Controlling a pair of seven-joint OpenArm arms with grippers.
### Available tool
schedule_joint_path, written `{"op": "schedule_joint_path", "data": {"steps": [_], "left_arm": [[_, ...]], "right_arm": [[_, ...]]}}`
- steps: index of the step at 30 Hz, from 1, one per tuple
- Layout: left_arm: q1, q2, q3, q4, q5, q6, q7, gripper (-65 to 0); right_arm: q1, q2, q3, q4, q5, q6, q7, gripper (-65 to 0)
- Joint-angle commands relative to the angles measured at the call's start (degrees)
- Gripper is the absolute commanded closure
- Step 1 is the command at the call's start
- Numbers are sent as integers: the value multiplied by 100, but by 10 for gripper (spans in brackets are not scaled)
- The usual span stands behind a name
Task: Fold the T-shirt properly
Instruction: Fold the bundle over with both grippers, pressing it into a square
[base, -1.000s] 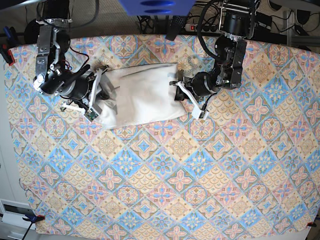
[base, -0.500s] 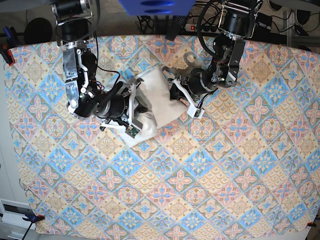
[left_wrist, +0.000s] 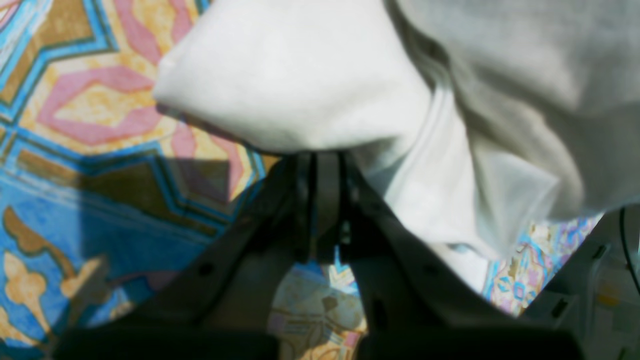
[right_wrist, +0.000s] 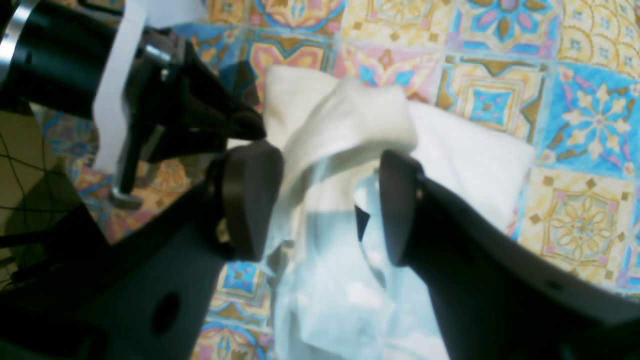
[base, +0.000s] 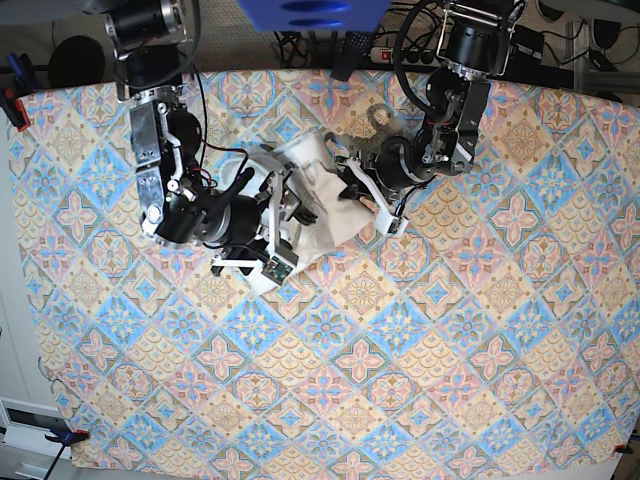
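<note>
The T-shirt (base: 305, 160) is bunched in a small white heap at the back middle of the table, plain side out; no print shows. My left gripper (base: 346, 186) is at the heap's right edge. In the left wrist view its fingers (left_wrist: 320, 165) are pressed together on a fold of the white cloth (left_wrist: 300, 75). My right gripper (base: 289, 216) is at the heap's left side. In the right wrist view it (right_wrist: 325, 200) is open, with cloth (right_wrist: 465, 155) lying between and beyond the spread jaws. The left gripper (right_wrist: 235, 125) shows there, close by.
A patterned blue, orange and pink tablecloth (base: 330, 350) covers the table. A power strip with cables (base: 385, 52) lies behind the back edge. A blue object (base: 310, 12) hangs at the top middle. Both arms crowd the back centre.
My right arm has swept from the far left towards the centre, dragging the shirt's left side over. The flat spread cloth is now a bunched heap. The left gripper stayed nearly still.
</note>
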Motion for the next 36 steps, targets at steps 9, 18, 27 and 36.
{"op": "schedule_joint_path", "data": {"steps": [9,18,27,36], "left_arm": [[212,-213,5,68,22,-3,163,-7],[731,-459,40,1238,31,-3,216,-7],[740,-415,40,1220,31,-3,216,-8],[748,-406,40,1053,22,-3,181,-8]], "right_arm": [[69,158,1342,246,87,14,503,-311],[122,448,1544,-1213,-1214,14,1382,-115],[78,440,173,-1301,-1618,14,1557,-86],[113,396,-1102,-686,-1618,14,1557,-87]]}}
